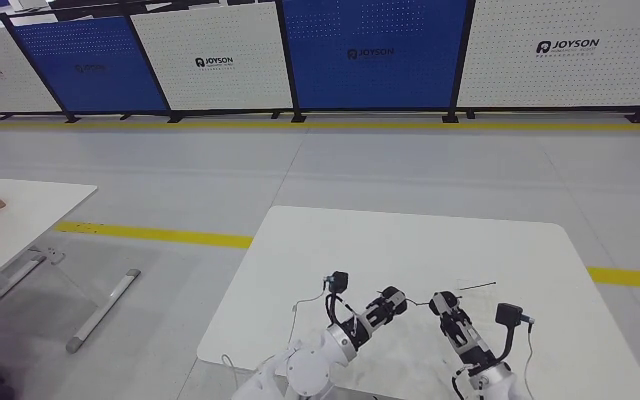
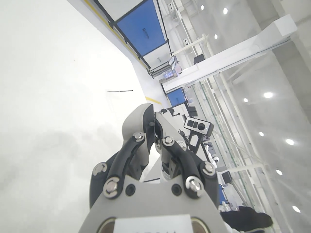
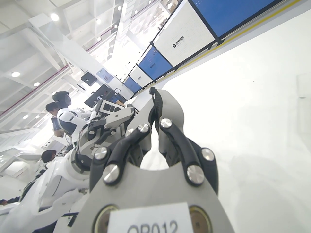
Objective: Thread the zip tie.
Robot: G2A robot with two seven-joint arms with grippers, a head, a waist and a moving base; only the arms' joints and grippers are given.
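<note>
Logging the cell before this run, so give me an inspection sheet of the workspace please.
Surface: white table, carrying a tie.
Job's things: black zip tie held between the grippers, another lying straight, unthreaded, just beyond the grippers.
Clutter: nothing seen.
Grippers: left gripper and right gripper both shut, tips near each other, holding a tie.
Cables: thin lead hanging by the left arm.
Surroundings: blue and white panels, yellow floor line, second table.

Two zip ties (image 1: 478, 287), one left gripper (image 1: 396, 298), one right gripper (image 1: 442, 300)
</note>
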